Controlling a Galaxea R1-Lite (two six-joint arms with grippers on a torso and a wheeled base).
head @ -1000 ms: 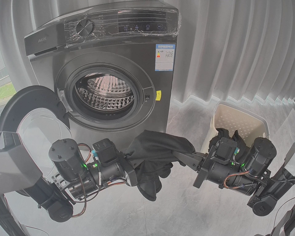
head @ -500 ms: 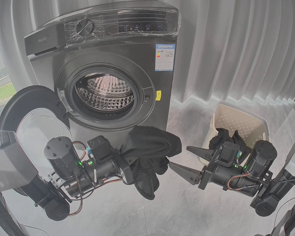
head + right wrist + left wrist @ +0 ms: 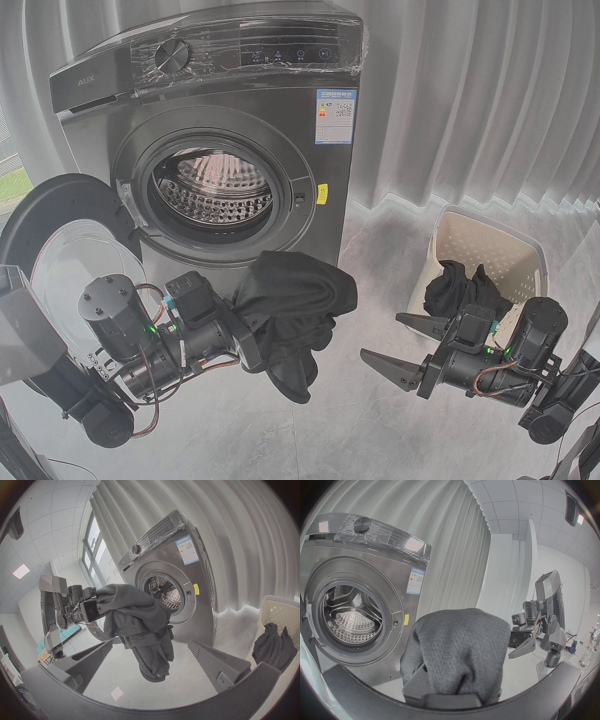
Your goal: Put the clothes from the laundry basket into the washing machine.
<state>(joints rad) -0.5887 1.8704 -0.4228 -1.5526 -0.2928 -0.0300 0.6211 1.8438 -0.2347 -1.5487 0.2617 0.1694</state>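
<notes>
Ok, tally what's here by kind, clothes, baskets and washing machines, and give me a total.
Cream plastic laundry basket: 1
Grey front-loading washing machine: 1
Dark fabric clothing bundles: 2, held bundle and basket bundle
Total: 4

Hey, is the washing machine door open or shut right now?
Open. The door is swung aside, and the steel drum shows through the opening.

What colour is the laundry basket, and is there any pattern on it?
The laundry basket is cream, and its inner wall is dotted with small cross-shaped marks. It shows best in the head view.
</notes>
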